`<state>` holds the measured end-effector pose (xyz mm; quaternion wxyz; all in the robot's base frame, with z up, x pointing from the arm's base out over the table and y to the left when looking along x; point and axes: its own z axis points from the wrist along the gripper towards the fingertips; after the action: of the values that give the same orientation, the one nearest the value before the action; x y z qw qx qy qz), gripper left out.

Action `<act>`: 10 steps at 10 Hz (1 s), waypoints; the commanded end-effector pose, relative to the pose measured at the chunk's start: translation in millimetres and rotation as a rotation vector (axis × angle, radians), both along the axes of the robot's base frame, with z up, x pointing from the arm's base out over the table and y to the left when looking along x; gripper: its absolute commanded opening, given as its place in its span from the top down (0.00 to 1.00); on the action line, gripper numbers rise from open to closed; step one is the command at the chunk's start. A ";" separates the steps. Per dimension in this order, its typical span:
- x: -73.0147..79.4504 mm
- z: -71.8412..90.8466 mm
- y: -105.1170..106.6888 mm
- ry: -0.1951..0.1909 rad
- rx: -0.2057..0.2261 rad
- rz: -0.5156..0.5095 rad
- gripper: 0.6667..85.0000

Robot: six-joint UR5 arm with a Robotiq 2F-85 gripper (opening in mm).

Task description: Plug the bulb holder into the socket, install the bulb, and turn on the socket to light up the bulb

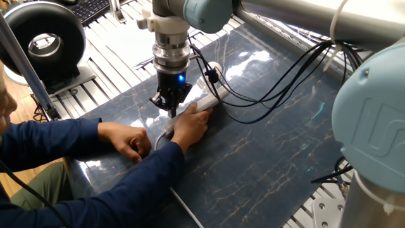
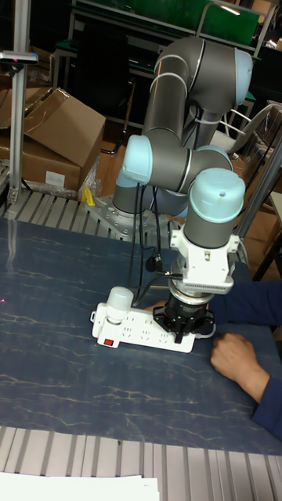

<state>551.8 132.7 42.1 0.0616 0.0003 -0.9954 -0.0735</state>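
The socket (image 2: pixel 145 328) is a long white power strip lying on the dark marble-patterned table (image 1: pixel 266 158), with a red switch (image 2: pixel 108 342) at one end. The bulb (image 2: pixel 120 300) stands upright in the bulb holder (image 2: pixel 115 318), which is plugged in near that switch. In the fixed view the socket (image 1: pixel 207 101) and bulb (image 1: pixel 215 66) are partly hidden by cables. My gripper (image 1: pixel 171 109) points straight down over the socket's end away from the bulb, shut with nothing seen in it; its tip (image 2: pixel 182 335) is at the strip's surface.
A person's hand (image 1: pixel 190 123) rests on the socket right beside my fingertips, and their other hand (image 1: pixel 130 140) lies on the table. Black cables (image 1: pixel 266 76) loop behind the gripper. A black ring-shaped device (image 1: pixel 44 41) stands at back left.
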 end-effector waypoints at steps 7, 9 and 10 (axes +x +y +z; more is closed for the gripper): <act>-2.9 6.8 14.1 0.017 0.029 -0.037 0.99; -5.1 4.5 10.7 0.015 0.031 -0.033 0.99; -6.4 2.9 7.5 0.013 0.028 -0.030 0.99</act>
<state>546.9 141.6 46.1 0.0683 -0.0128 -0.9942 -0.0819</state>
